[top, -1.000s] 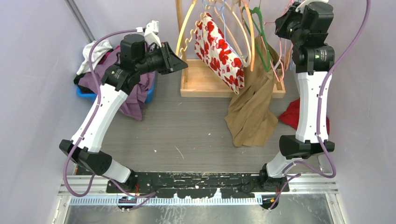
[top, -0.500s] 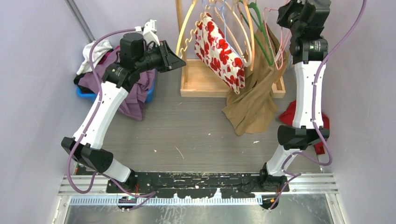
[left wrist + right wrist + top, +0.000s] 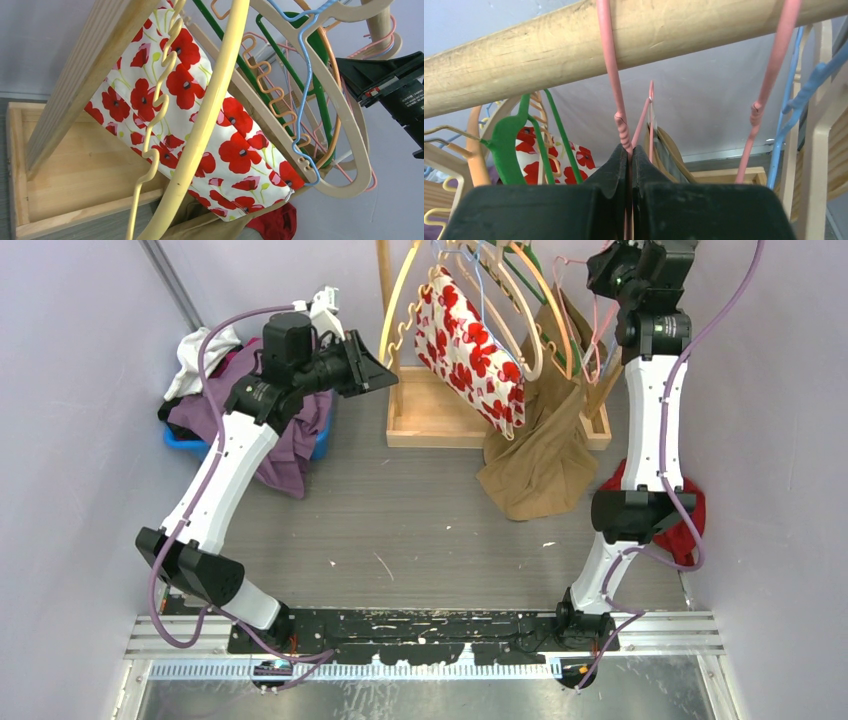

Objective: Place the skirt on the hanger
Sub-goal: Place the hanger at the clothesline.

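The tan skirt hangs from a pink wire hanger, and its hem bunches on the table. My right gripper is shut on the pink hanger's twisted neck, whose hook lies against the wooden rail. In the top view the right gripper is high at the rack's right end. My left gripper points at the rack's left side beside a cream hanger. Its fingers do not show in the left wrist view. The skirt shows there below the hangers.
A poppy-print garment and several hangers crowd the rail above the wooden rack base. A blue bin of clothes sits at the back left. Red cloth lies by the right wall behind the right arm.
The right arm has stretched back, carrying the pink hanger to the rail. The skirt drew in toward the rack. The left arm barely moved.
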